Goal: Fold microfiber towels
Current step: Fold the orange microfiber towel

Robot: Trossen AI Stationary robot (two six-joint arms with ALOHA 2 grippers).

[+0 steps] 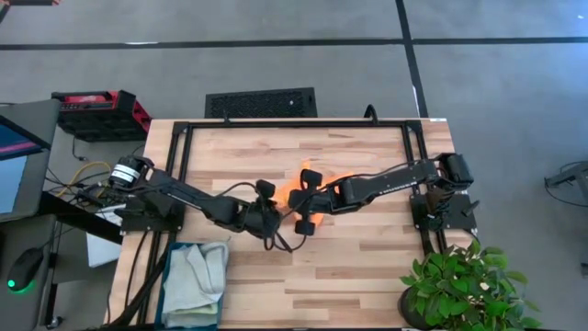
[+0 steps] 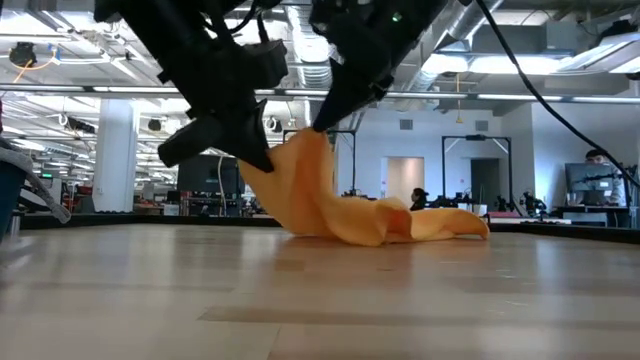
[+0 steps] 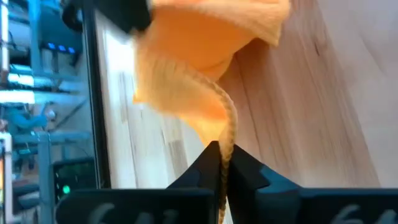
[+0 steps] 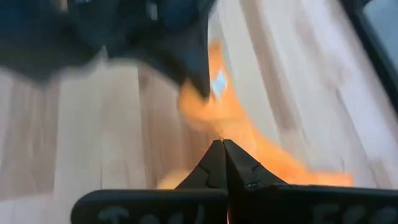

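The orange towel (image 2: 345, 205) lies near the middle of the wooden surface (image 1: 367, 257), one end lifted. The left claw (image 3: 221, 163) is clamped on the towel's raised edge, and the right claw (image 4: 219, 148) is pinched on it just beside. Rumpled pale towels (image 1: 200, 276) sit in the teal bin (image 1: 171, 299) at the surface's near left corner.
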